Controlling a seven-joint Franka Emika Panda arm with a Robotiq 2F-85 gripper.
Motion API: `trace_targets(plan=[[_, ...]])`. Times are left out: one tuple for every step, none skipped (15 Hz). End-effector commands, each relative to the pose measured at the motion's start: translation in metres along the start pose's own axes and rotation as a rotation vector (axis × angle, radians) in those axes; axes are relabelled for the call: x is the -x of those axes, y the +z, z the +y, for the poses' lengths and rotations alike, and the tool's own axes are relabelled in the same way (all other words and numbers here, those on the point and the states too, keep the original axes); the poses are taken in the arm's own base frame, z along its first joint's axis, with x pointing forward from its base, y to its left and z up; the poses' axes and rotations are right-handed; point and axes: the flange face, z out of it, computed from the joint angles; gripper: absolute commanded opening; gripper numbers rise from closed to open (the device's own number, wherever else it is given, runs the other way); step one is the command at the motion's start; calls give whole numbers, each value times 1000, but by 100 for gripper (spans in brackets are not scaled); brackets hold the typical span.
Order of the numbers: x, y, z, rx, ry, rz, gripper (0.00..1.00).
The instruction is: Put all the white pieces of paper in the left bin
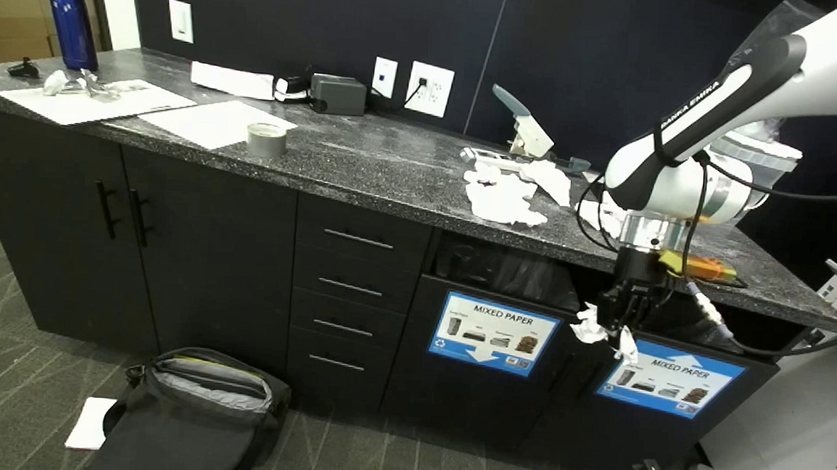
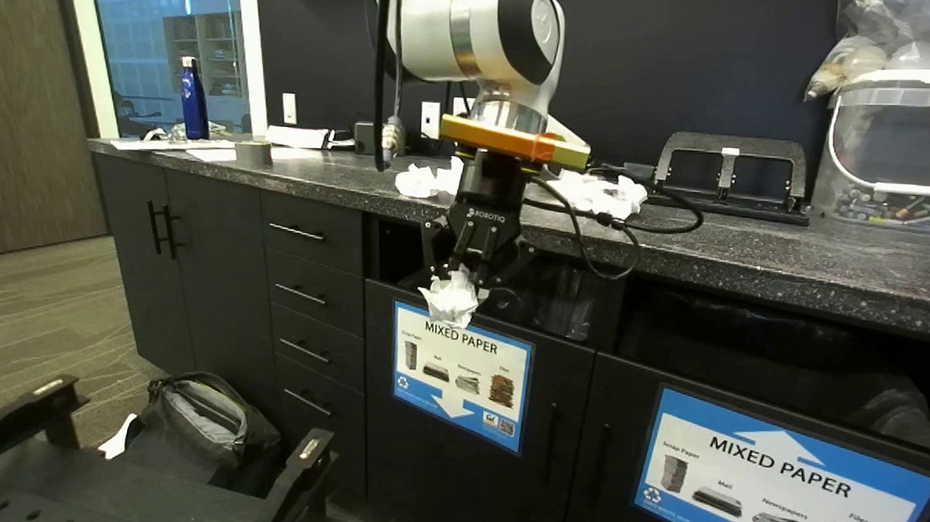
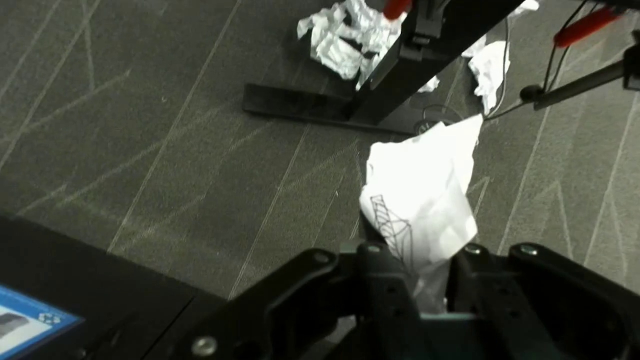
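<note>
White scrap (image 3: 425,192) being held out before the left bin (image 1: 453,382)

Grey carpet (image 3: 200,150) is being dotted, in the wrist view, by crumpled white pieces (image 3: 334,52). More white crumples (image 1: 500,200) are being borne by the speckled countertop (image 1: 379,171), near its front edge, apparently for easy reach. The arm (image 1: 747,88) is being bent low, seemingly for the opening (image 1: 505,269) above the bin's front to be approached. The scrap is being pinched at one end by the slightly open gripper (image 3: 424,260), its broad part being left free, likely for a clean drop. It is being held above carpet, outside the bin, so a move toward the opening is presumably being called for.

"MIXED PAPER" is being displayed largest, on the left bin's blue-bordered label (image 1: 494,334), with an arrow being aimed downward, and on the neighbouring label (image 2: 788,471), with an upward arrow. "FRANKA EMIKA" is being carried along the arm; "ROBOTIQ" is being shown, smaller, on the gripper. In the finest print, "Scrap Paper", "Mail", "Newspapers" and "Files" are being listed.
</note>
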Motion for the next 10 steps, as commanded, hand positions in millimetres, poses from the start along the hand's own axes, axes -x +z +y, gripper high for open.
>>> trace_targets(plan=[[0, 6, -18, 9, 0, 87, 13], [-1, 6, -21, 13, 8, 118, 13], [-3, 8, -25, 9, 39, 146, 12], [-7, 9, -27, -5, 79, 184, 12], [-11, 12, -31, -30, 130, 226, 11], [-14, 13, -33, -25, 157, 275, 11], [-16, 15, -38, -21, 186, 322, 11], [-17, 15, -43, -13, 208, 374, 12], [-18, 15, -48, -2, 228, 425, 12], [-19, 14, -53, 22, 237, 479, 12]])
